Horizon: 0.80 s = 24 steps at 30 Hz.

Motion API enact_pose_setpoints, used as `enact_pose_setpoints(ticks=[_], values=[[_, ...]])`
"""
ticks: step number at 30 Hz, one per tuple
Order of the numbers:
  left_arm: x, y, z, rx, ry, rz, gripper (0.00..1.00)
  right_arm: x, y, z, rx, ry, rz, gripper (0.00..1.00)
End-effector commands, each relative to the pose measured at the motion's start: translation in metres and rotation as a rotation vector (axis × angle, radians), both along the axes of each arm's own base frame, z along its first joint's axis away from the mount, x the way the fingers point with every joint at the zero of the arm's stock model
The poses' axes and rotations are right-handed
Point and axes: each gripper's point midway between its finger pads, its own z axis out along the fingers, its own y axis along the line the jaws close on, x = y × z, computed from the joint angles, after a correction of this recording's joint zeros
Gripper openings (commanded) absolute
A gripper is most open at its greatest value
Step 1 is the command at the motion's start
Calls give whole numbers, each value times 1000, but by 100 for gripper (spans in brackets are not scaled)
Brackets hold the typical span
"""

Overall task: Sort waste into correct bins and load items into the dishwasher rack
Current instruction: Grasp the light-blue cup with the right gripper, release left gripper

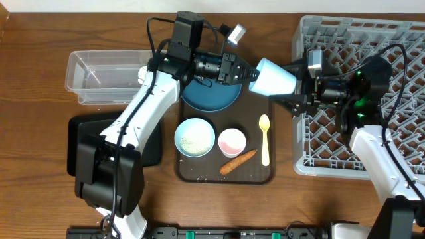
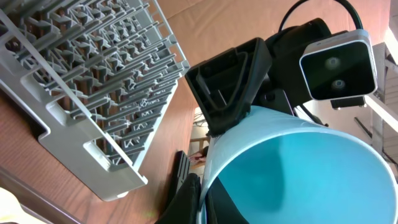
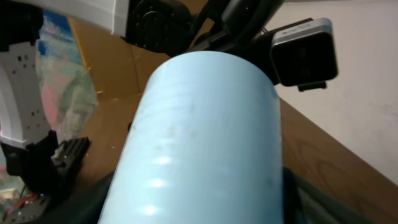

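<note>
- So, the light blue cup [image 1: 273, 78] is up in the air between the two arms, over the back right corner of the dark brown tray [image 1: 262, 174], not resting on anything.
- Left claw [image 1: 244, 72] is pinched tight on the cup's rim. Its wrist view looks straight into the open mouth.
- Right claw [image 1: 287, 85] has its jaws around the cup's body from the base end. One black finger [image 2: 227, 81] looks to be lying against the outer wall, but I can't tell if it's actually clamped.
- Key relation: the cup lies on its side, long axis roughly along the line between the claws, mouth toward the left one and base toward the right. The right arm is the one nearer the dishwasher rack [image 1: 300, 46], which sits just behind it.
- Room to move: my guess is the cup goes rightward, and the rack's near wall is close, so it likely needs lifting over that edge.
- Under the cup the tray is bare. The dark blue plate [image 1: 206, 99] sits beneath the left claw, and the pale yellow spoon [image 1: 265, 139] lies nearer the front, well apart.
</note>
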Motion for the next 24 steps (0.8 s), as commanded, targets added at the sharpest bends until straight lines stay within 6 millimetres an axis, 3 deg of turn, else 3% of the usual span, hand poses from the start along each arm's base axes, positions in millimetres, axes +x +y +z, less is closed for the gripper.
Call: enact_pose_setpoints(ticks=[1,3,10,12,15,17,20,24], values=[[-5,-4,3,-16,8,-34,6,3,2,2,0,-2,-13,63],[-5,-4,3,-16,8,-34,6,3,2,2,0,2,-13,59],[5,-5,-4,20,-5,20,8,5,0,0,5,52,-22,57],[12,-5,-10,46,-35,60,15,6,-2,0,9,78,-28,57],[30,-1,-32,152,-71,170,16,15,-5,-4,20,171,-86,57],[44,10,-57,289,-89,274,16,25,-8,-10,23,240,-151,53],[63,42,-100,552,-115,430,17,46,-17,-28,9,347,-301,43],[68,82,-121,773,-139,530,17,74,-42,-63,-53,471,-568,42]])
